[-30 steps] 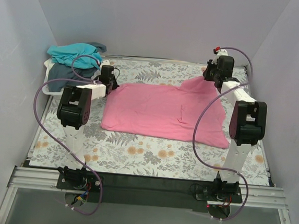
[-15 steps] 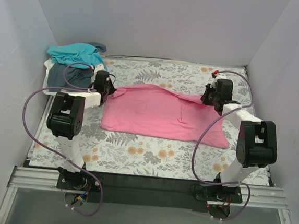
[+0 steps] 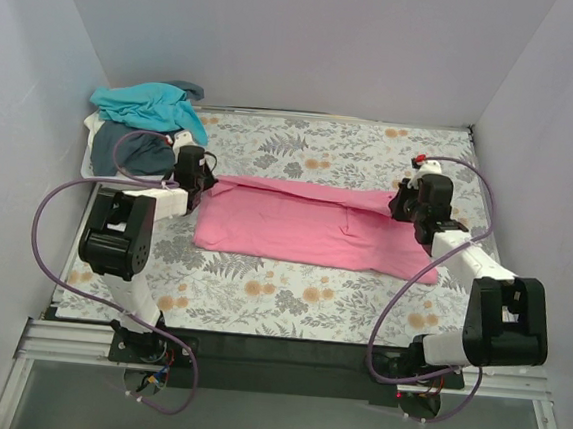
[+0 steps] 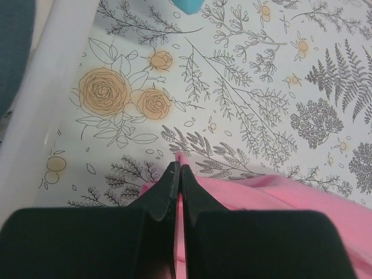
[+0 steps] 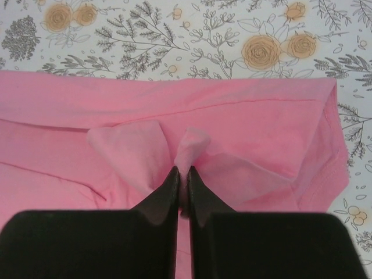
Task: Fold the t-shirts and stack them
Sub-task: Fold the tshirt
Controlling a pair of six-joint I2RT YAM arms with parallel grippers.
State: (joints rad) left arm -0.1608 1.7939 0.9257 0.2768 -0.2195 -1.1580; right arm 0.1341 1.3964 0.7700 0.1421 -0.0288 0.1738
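Your L claw (image 4: 177, 174) pinches pink tee (image 3: 296, 220) at its edge, R claw (image 5: 182, 177) pinches a raised fold; rest of tee lies btwn the claws.

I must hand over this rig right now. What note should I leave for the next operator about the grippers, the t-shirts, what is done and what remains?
Left gripper: shut on the pink t-shirt, at its far left corner.
Right gripper: shut on the same shirt, pinching a pleat near its far right edge.
Pink t-shirt: spread on the table between the arms, fold not finished.
Teal t-shirt and grey-blue t-shirt: crumpled in the white basket, far left.
Done: nothing fully folded, no stack.
Left: finish the pink one, fold the other two, stack all three.
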